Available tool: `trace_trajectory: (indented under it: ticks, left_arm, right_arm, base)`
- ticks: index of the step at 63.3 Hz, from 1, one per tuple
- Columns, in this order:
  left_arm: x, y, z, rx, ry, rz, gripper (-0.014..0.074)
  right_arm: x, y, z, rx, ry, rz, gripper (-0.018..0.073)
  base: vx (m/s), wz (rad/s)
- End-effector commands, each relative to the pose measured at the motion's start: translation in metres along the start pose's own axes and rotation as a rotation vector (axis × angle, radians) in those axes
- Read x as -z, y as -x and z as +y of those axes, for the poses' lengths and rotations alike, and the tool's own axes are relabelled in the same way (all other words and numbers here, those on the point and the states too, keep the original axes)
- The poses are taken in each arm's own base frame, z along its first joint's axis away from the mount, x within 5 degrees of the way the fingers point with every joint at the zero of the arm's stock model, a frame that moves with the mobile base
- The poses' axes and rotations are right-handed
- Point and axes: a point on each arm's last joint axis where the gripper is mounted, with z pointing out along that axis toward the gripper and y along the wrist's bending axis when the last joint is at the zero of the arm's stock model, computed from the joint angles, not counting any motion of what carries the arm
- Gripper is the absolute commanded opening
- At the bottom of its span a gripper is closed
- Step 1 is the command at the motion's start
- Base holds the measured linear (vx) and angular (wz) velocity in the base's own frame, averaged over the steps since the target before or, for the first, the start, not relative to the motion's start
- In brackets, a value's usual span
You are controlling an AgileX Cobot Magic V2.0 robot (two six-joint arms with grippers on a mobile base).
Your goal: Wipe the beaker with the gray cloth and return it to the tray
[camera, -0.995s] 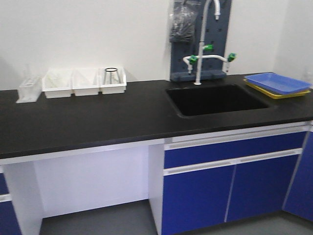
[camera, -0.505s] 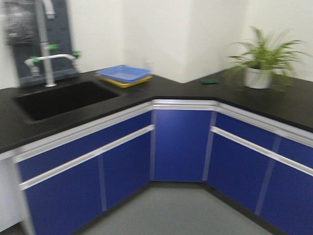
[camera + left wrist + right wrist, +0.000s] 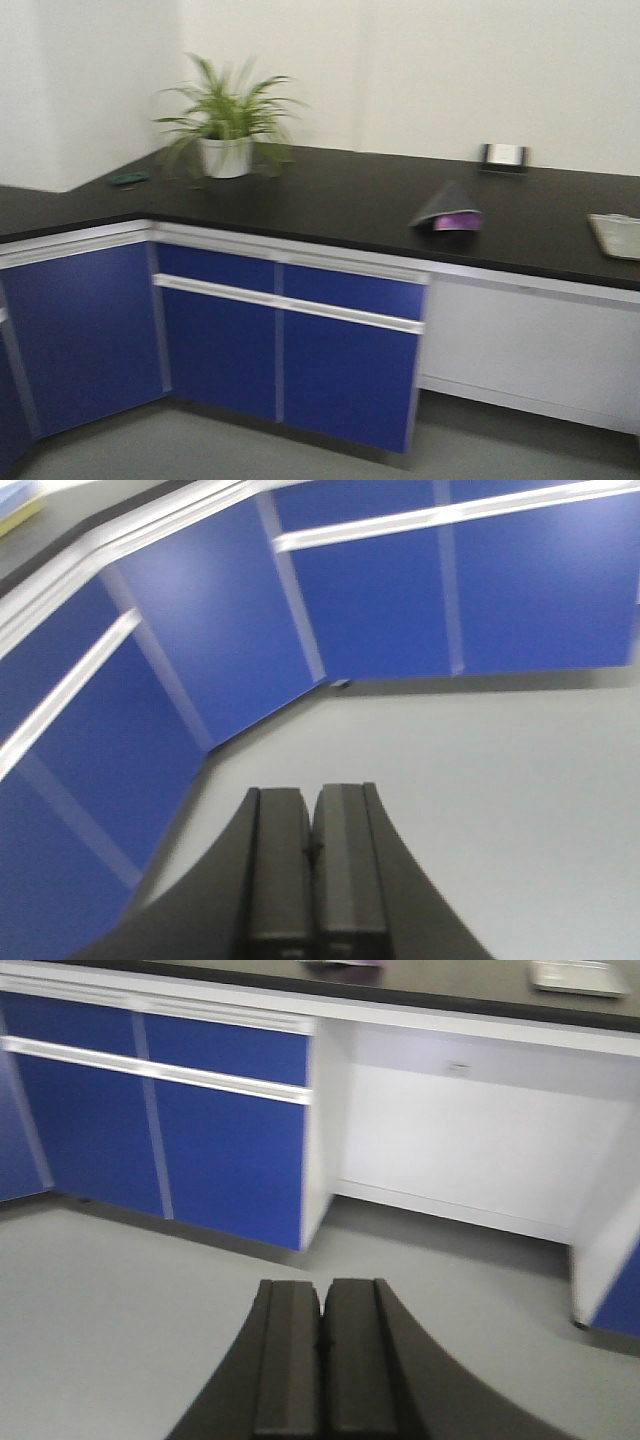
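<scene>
Dark-gray folded cloth with a purple underside (image 3: 447, 208) lies partway along the black worktop (image 3: 330, 195), its purple face peeking out at the front! Scanning from the left: green potted plant in a white pot (image 3: 226, 135) near the corner, then that cloth, then the shallow silver metal tray (image 3: 616, 235) at the right edge. Left claw (image 3: 312, 815) pressed closed, empty, above the grey floor (image 3: 480, 780); right claw (image 3: 322, 1300) likewise closed on nothing, facing blue cabinet doors (image 3: 225, 1150).
</scene>
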Motion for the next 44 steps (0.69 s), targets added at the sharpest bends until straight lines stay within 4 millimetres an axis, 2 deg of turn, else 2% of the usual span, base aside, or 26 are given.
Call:
trace_trajectory:
  ticks: [1,28,44]
  left_arm:
    - [-0.0008,0.0026,-0.0007,0.003,0.002,-0.077,-0.0006]
    - [-0.0008,0.0026,-0.0007,0.003,0.002,-0.077,-0.0006]
    - [-0.0008,0.0026,-0.0007,0.003,0.002,-0.077,-0.0006]
  right_arm:
    - [0.0003,0.0071,0.0003,0.022,0.001,-0.077,-0.0008]
    - [0.0003,0.0071,0.0003,0.022,0.000,-0.077,-0.0008]
    - [0.0003,0.0071,0.0003,0.022,0.000,-0.077,-0.0008]
  base:
    - [0.21,-0.80]
    - [0.26,-0.86]
    - [0.34,-0.53]
